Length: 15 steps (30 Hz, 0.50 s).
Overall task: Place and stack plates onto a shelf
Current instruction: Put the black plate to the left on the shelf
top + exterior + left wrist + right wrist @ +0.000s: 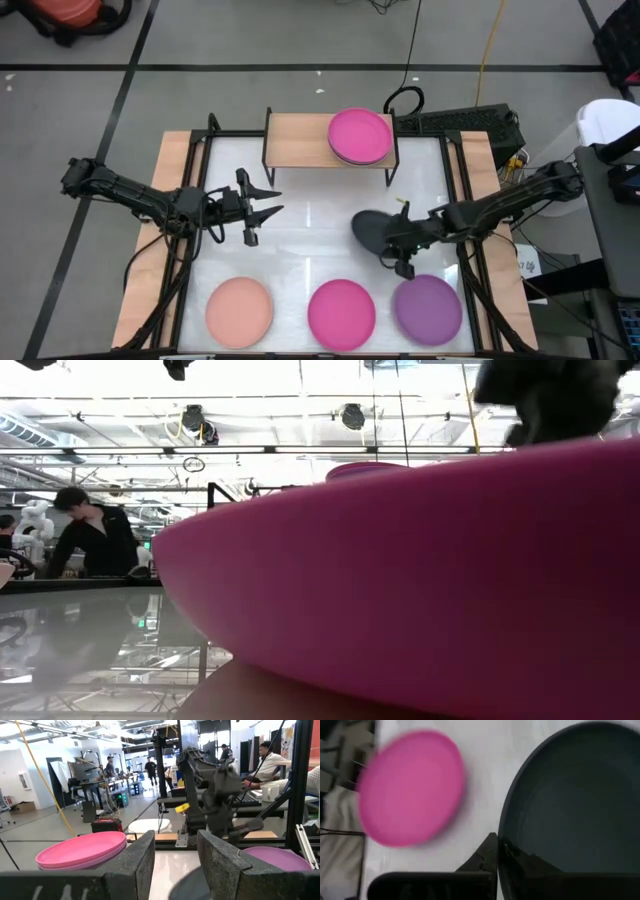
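Observation:
The wooden shelf (300,140) stands at the table's far edge. A stack of pink plates (360,137) (82,850) rests on its right half. Along the near edge lie a peach plate (239,308), a magenta plate (341,312) (412,787) (430,590) and a purple plate (428,308) (272,857). My right gripper (398,243) (499,850) is shut on a black plate (372,230) (575,805) right of the table's middle. My left gripper (268,205) (175,860) hovers open left of the middle, pointing toward the right arm (215,795). My right gripper pinches the black plate's rim (502,832) on the side facing the table's right edge. One finger (485,855) is outside the rim and one finger (535,867) is inside the dish. The fingers come from the right, slanting down. The plate looks tilted in the high view.
The shelf's left half (295,140) is bare wood. The table's wooden side rails (175,180) and black frame bars run along both sides. Cables and a keyboard (460,122) lie beyond the far right corner. People stand in the room behind (95,535).

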Available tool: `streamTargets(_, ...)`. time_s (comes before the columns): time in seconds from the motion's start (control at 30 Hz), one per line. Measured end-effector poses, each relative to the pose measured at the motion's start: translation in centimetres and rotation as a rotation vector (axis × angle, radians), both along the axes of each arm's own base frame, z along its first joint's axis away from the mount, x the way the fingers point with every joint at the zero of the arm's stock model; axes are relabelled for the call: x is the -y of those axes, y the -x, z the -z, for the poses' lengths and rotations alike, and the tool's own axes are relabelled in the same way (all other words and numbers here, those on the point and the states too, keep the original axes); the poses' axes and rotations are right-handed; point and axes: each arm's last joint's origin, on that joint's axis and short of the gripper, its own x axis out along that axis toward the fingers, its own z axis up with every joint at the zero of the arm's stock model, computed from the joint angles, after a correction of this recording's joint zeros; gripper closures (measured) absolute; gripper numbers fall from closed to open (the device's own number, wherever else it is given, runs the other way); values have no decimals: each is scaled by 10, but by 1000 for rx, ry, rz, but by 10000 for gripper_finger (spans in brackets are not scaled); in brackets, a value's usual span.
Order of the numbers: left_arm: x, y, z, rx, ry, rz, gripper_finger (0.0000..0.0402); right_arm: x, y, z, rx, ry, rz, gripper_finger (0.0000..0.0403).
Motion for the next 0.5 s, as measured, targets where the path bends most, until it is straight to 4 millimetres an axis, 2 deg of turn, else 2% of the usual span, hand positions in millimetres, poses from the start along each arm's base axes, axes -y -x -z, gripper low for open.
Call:
streamTargets(0.17, 0, 0, 0, 1, 0, 0, 248, -3, -12, -28, 175, 47, -72, 403)
streamTargets(0.5, -2, 1, -1, 8, 3, -58, 248, 6, -40, -97, 496, 345, -136, 403)
